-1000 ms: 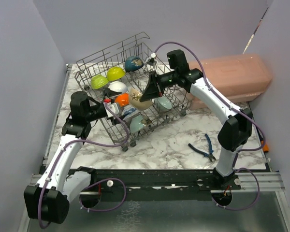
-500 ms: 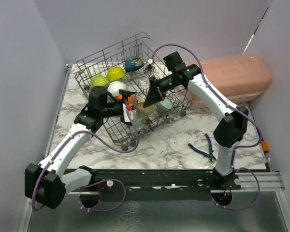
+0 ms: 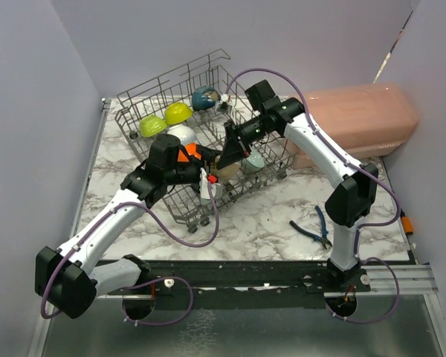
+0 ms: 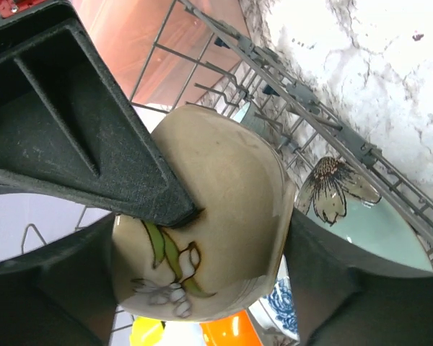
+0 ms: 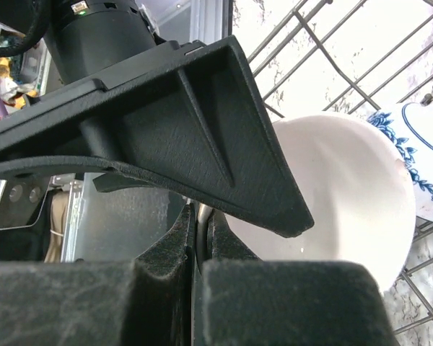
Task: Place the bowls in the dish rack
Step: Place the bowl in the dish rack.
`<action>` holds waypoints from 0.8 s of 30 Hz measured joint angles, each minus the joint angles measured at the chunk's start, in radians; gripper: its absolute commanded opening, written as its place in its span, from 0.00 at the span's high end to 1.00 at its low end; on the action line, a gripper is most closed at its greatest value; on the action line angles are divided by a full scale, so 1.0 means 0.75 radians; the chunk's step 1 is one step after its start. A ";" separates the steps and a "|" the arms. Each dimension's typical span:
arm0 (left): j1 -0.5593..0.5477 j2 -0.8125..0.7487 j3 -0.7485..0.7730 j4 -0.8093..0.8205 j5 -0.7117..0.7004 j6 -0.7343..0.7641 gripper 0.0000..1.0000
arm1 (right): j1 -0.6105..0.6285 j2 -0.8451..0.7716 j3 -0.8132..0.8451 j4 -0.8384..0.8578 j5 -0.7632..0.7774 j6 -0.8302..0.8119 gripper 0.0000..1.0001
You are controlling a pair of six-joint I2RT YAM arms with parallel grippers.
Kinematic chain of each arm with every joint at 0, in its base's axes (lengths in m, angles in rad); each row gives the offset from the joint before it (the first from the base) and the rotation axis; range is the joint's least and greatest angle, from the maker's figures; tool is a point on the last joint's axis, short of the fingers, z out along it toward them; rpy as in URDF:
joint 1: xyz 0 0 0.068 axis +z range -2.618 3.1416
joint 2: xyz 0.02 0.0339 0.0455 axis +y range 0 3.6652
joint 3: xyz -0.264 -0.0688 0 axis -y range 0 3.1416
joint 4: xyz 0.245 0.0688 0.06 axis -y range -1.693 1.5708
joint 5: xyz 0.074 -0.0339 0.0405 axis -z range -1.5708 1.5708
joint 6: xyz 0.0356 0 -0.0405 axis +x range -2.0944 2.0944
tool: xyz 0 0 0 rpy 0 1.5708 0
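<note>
Grey-veined marble table (image 3: 260,219), wire dish rack (image 3: 177,195) centre-left, pink lidded box (image 3: 357,115) rear right, blue-handled pliers (image 3: 312,229) front right

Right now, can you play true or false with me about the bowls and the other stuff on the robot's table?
1. The beige bowl sits between the left gripper's fingers. True.
2. The pink box is inside the dish rack. False: the pink box stands outside the dish rack, on its right.
3. Two lime-yellow bowls are in the rack. True.
4. The pliers are in the rack with the bowls. False: the pliers lie on the table, near the right arm.
</note>
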 measured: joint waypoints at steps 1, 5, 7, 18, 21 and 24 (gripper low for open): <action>-0.007 0.003 0.008 -0.020 -0.018 0.021 0.50 | 0.003 0.000 0.000 -0.005 0.008 -0.002 1.00; -0.016 0.011 0.025 -0.076 -0.064 0.082 0.96 | 0.009 0.001 0.001 -0.010 0.039 -0.012 1.00; -0.020 0.014 0.029 -0.086 -0.099 0.096 1.00 | 0.010 0.001 0.001 -0.007 0.053 -0.015 0.99; -0.025 0.067 0.058 -0.181 -0.232 -0.010 1.00 | 0.021 -0.166 -0.255 0.355 0.224 0.133 0.21; -0.025 0.086 0.094 -0.206 -0.244 -0.132 1.00 | 0.012 -0.275 -0.379 0.509 0.315 0.172 0.11; -0.025 0.086 0.137 -0.205 -0.250 -0.234 1.00 | -0.007 -0.374 -0.502 0.656 0.384 0.203 0.09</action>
